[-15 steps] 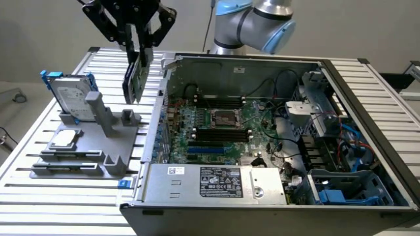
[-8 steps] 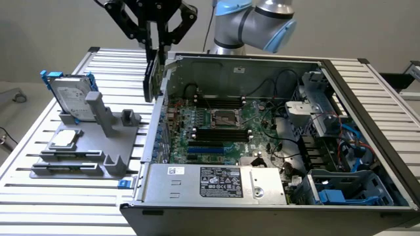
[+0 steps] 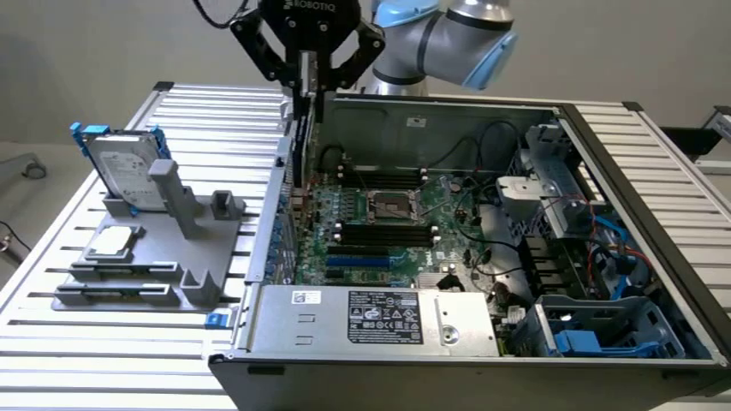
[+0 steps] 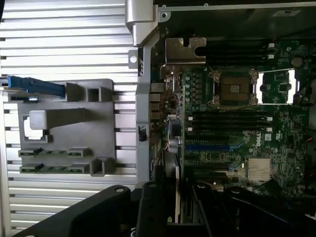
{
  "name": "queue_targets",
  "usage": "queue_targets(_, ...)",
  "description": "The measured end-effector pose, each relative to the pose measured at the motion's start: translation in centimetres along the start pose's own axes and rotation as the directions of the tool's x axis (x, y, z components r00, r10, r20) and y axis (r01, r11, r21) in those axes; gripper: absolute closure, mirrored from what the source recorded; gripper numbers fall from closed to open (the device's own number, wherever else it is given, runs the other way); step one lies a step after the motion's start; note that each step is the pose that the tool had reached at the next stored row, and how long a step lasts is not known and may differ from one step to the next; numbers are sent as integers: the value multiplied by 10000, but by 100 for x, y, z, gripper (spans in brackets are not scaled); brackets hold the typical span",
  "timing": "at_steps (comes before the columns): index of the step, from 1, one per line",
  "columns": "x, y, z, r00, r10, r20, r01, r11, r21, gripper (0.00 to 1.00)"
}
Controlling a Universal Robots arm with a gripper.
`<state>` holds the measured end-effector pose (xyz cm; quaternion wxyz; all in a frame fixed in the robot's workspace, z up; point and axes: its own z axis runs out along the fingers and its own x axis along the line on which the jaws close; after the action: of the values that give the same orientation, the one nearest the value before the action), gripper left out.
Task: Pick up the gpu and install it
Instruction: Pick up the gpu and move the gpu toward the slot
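Black robot hand (image 4: 174, 195) gripped thin edge-on gpu card (image 3: 305, 103); I judged it unseated above open grey computer case (image 3: 434, 120).

The top of the gripper (image 3: 306, 89) is cut off by the picture's edge. We see just the thin edge of the card (image 3: 301, 137); its flat sides are hidden.

Silver-blue arm (image 3: 457, 34) — black gripper (image 3: 306, 88)
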<state>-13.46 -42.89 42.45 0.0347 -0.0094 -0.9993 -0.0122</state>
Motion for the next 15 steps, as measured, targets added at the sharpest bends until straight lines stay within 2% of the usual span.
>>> queue_targets(15,-696,48,223,10000,7,2,-7,9999,101,73)
